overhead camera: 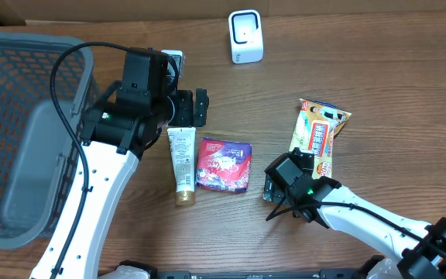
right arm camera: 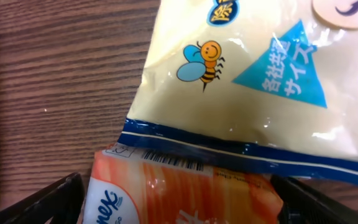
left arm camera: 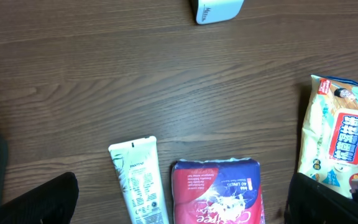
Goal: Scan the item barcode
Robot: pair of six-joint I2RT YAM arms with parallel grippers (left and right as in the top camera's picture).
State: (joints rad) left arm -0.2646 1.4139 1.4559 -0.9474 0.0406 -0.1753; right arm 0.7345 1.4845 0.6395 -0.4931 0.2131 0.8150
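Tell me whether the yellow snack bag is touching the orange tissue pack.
Touching. The right wrist view shows the yellow snack bag with its blue-edged seam lying over the top edge of the orange tissue pack, no gap between.

The surface [overhead camera: 378, 70] is brown wood with dark grain, the basket [overhead camera: 6, 85] grey mesh, the scanner [overhead camera: 245, 36] white. The tube [overhead camera: 181, 159] is white with a gold cap, and the packet [overhead camera: 224, 164] is pink-red with a violet edge. The bag [right arm camera: 247, 93] is cream-yellow with a dark blue band and a small bee (yellow, black stripes); the tissue pack [right arm camera: 185, 193] is orange with a black barcode.
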